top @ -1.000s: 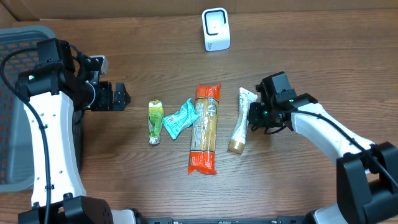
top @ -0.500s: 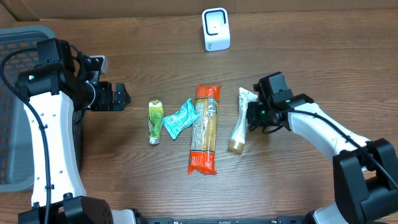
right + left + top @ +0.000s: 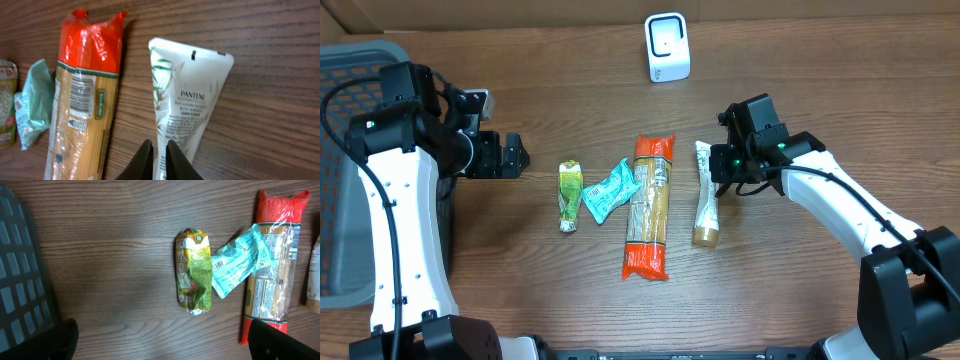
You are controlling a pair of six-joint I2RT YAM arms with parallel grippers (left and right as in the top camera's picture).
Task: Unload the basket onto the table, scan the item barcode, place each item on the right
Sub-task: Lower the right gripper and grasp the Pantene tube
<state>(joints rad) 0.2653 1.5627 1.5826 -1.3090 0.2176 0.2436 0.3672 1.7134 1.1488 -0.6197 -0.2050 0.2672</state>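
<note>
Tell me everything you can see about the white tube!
The white tube looks like soft plastic, with PANTENE printed on it and green leaves drawn beside the word. One end is flat and crimped; the other has a tan cap. It is held up over the wooden table, beside the pasta packet but not touching it. The right gripper pinches it between nearly closed fingers.

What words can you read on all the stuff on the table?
"PANTENE": printed on the white tube, seen in the right wrist view.
Smaller print under that name on the tube: too small to read for sure.
Labels on the pasta pack: too blurred to read.
Print on the teal packet and the green packet: too blurred to read.
</note>
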